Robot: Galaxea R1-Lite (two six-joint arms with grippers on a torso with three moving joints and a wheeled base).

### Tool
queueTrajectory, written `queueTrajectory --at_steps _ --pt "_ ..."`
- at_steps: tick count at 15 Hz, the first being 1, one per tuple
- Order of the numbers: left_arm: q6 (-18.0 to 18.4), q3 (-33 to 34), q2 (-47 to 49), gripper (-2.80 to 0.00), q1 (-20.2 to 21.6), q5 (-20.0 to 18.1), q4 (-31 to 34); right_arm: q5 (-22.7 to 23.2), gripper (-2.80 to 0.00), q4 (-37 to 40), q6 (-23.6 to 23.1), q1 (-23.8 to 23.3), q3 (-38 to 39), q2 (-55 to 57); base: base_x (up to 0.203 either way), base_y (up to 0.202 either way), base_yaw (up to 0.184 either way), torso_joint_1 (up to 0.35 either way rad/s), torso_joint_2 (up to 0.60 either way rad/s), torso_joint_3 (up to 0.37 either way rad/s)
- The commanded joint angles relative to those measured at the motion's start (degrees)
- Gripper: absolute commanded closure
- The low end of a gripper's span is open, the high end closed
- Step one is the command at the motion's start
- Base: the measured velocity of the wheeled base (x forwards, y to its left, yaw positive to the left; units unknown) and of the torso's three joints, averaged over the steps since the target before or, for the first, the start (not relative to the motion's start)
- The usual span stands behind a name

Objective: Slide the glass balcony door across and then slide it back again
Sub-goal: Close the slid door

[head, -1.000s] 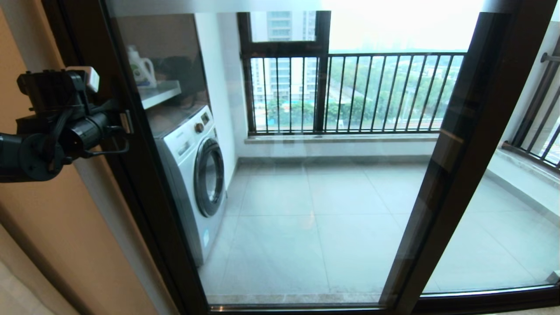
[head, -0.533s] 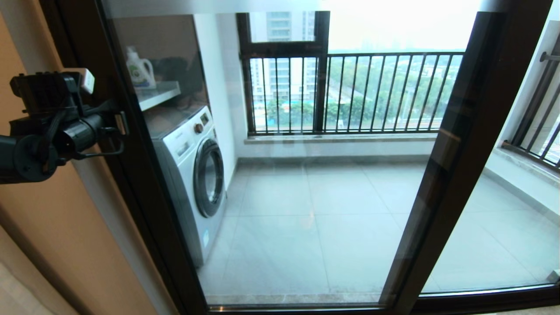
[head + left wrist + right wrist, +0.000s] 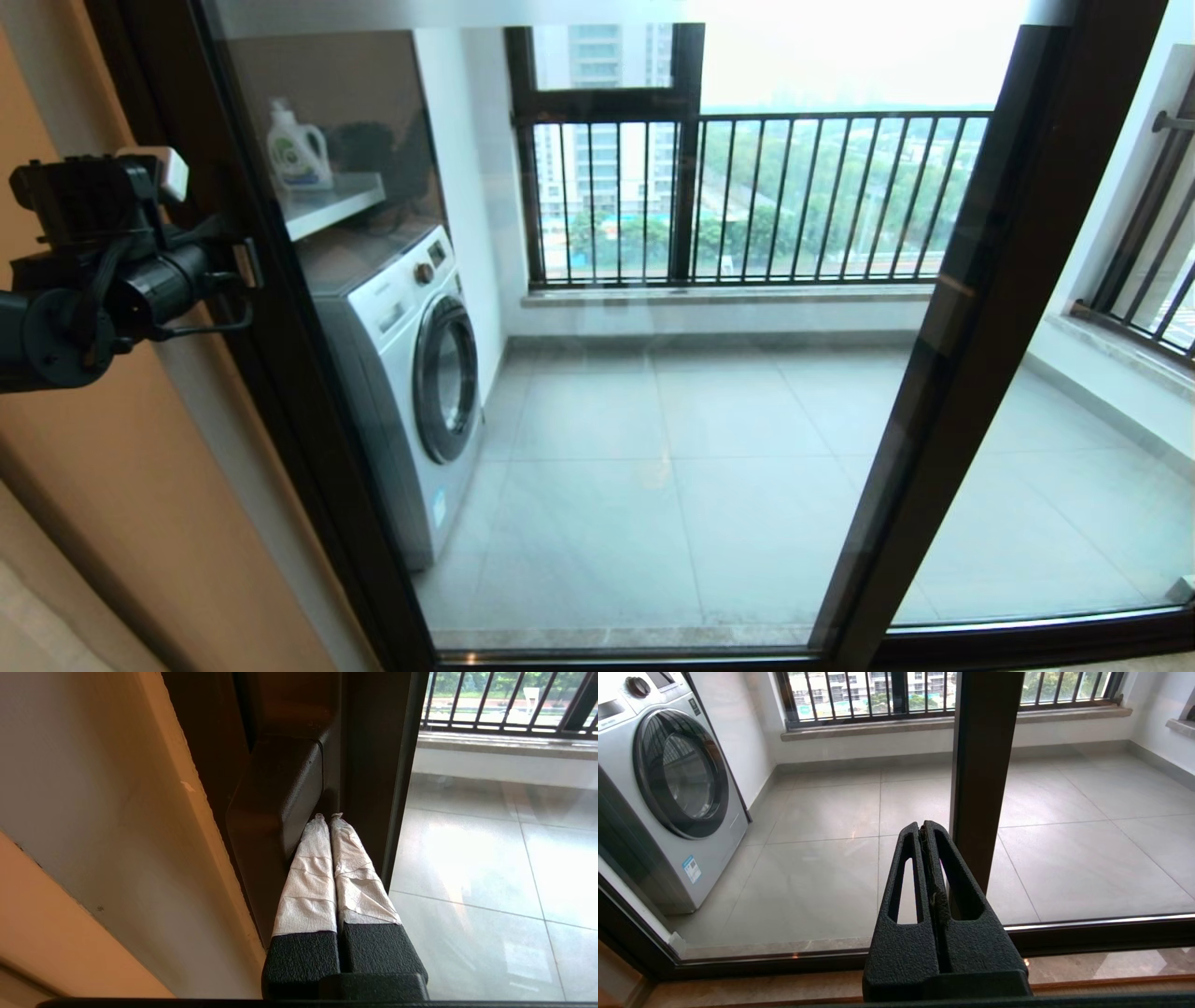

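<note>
Where frame hides handle [image 3: 275,793]: left end effector [image 3: 327,817]

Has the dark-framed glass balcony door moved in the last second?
Yes. The dark-framed glass balcony door slid left, showing more of the white washing machine behind it.

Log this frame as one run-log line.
left pincer: shut, tips beside door handle | right pincer: shut, idle, off the door | washer behind glass

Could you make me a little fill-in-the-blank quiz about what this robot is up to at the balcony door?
1. The left gripper, its fingers pressed ____, touches the handle of the glass balcony door.
2. Behind the glass stands a ____ machine.
3. On the shelf above it sits a detergent ____.
4. The right gripper holds ____.

Missing words: together; washing; bottle; nothing
</note>
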Motion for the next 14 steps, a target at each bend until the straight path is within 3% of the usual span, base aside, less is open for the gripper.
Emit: queueTrajectory --at_steps 1,5,9,12,14 --pt "0.1 0.0 0.3 0.0 0.2 0.1 0.0 0.0 0.0 0.0 0.0 0.0 0.7 0.1 0.0 0.0 0.0 0.0 0.0 0.0" --pt "-0.3 0.2 -0.3 0.0 0.5 0.0 0.0 0.0 0.0 0.0 0.0 0.0 0.7 0.1 0.0 0.0 0.0 0.0 0.0 0.0" --pt "-1.2 3.5 -6.8 0.0 0.1 -5.9 0.0 0.0 0.0 0.0 0.0 0.0 0.7 0.1 0.0 0.0 0.0 0.0 0.0 0.0" --pt "-1.4 7.8 -12.5 0.0 0.0 -7.8 0.0 0.0 0.0 0.0 0.0 0.0 0.7 0.1 0.0 0.0 0.0 0.0 0.0 0.0" --pt "-1.9 11.1 -17.1 0.0 2.1 -10.9 0.1 0.0 0.0 0.0 0.0 0.0 0.7 0.1 0.0 0.0 0.0 0.0 0.0 0.0"
